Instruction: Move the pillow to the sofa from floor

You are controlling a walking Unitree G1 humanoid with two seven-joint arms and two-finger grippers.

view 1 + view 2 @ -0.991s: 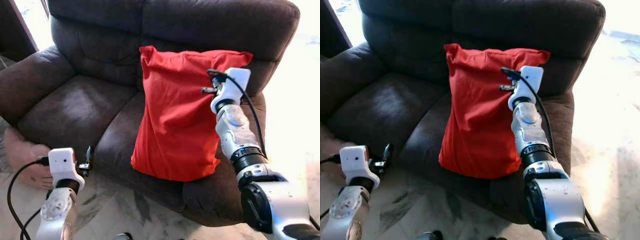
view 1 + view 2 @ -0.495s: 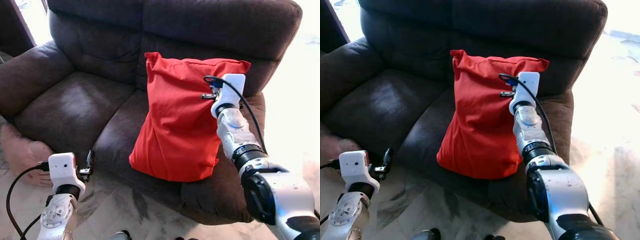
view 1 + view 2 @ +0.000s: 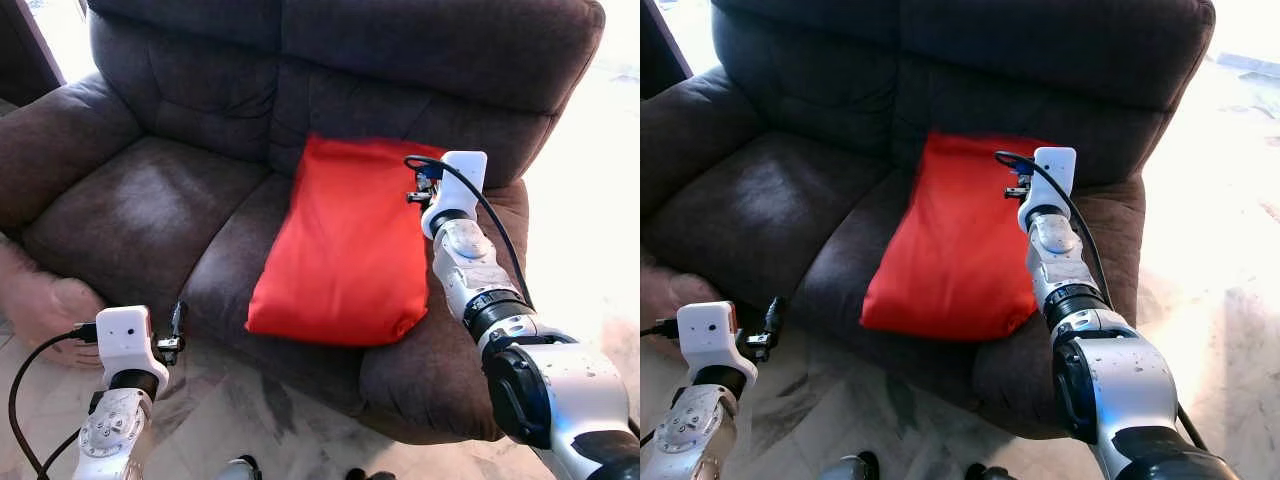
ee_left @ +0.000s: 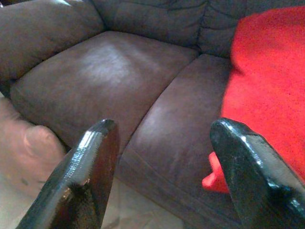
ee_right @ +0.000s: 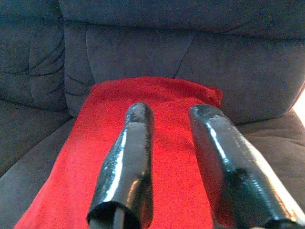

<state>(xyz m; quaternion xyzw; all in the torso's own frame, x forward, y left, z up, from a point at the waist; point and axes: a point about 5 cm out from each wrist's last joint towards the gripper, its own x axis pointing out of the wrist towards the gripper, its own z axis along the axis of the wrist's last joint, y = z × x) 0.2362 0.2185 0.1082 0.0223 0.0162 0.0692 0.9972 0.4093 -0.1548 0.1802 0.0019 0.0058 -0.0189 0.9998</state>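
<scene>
The red pillow (image 3: 340,250) lies flat on the right seat of the dark brown sofa (image 3: 160,200), its top edge against the backrest. My right gripper (image 5: 170,112) hovers just above the pillow's upper right corner, by the sofa's open right end. It is open, its fingers (image 5: 138,124) slightly apart with nothing between them. My left gripper (image 4: 164,129) is open and low in front of the sofa's front edge, to the left of the pillow, holding nothing. In the left eye view the left gripper (image 3: 178,320) sits over the floor.
A pink cushion (image 3: 40,300) rests on the floor against the sofa's left arm. The left seat (image 4: 100,81) is bare. Marble floor (image 3: 260,420) runs along the sofa's front. The right seat's edge sits under my right arm.
The pillow has tipped from standing upright to lying flat on the seat. The right gripper stays near its upper right corner. The left arm has barely moved.
</scene>
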